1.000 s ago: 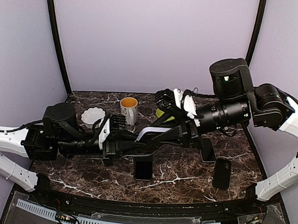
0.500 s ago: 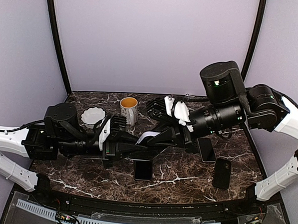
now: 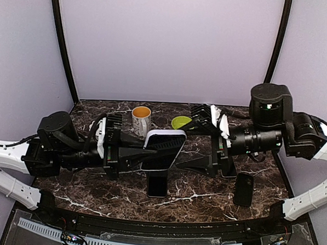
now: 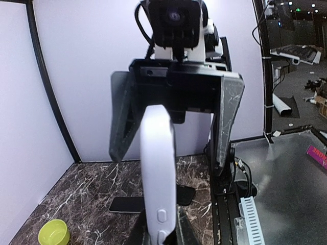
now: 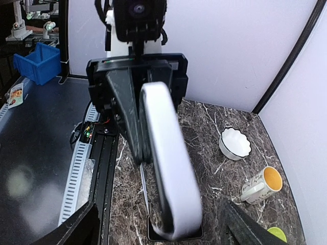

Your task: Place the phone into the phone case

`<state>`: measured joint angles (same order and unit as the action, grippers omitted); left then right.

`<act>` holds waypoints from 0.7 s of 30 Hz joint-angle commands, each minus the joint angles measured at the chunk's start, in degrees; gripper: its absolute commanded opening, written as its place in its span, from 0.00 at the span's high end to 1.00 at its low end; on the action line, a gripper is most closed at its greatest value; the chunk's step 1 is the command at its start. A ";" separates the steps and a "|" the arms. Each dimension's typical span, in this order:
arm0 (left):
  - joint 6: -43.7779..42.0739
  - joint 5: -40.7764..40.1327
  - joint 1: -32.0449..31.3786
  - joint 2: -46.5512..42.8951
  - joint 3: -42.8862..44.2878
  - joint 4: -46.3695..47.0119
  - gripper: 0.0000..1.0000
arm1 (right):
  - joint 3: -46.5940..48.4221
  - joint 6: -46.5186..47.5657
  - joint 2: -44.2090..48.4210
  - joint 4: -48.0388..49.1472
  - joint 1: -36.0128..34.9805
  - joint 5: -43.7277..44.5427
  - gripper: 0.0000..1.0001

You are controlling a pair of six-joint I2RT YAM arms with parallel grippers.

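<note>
The white phone case point(image 3: 163, 150) hangs above the middle of the table with my left gripper point(image 3: 148, 153) shut on its left end. A dark glossy face fills its white rim; I cannot tell whether that is the phone. In the left wrist view the case point(image 4: 158, 173) stands edge-on, side buttons showing, clamped low down by my left gripper point(image 4: 159, 236). My right gripper point(image 3: 194, 149) stands open just right of the case and apart from it. In the right wrist view its fingers point(image 5: 71, 229) spread wide around the case point(image 5: 171, 168).
Black phones lie on the marble table: one under the case point(image 3: 157, 183), one near the right edge point(image 3: 243, 189), one partly behind the right arm point(image 3: 227, 165). A mug point(image 3: 141, 119) and a green bowl point(image 3: 180, 122) stand behind. A white bowl point(image 5: 235, 143) is beside the mug.
The right gripper has opened, let go of the case and drawn back to the right. The left gripper has turned the case so its broad face points up at the top camera.
</note>
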<state>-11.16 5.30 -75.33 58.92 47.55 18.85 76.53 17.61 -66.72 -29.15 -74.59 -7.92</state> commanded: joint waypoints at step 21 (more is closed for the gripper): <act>10.36 6.69 0.45 -1.65 -2.38 18.70 1.00 | -9.74 -11.68 1.73 23.36 1.64 -8.19 0.51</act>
<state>-3.03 11.70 -74.52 58.87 45.78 28.71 67.42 7.01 -63.29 -8.58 -73.69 -15.92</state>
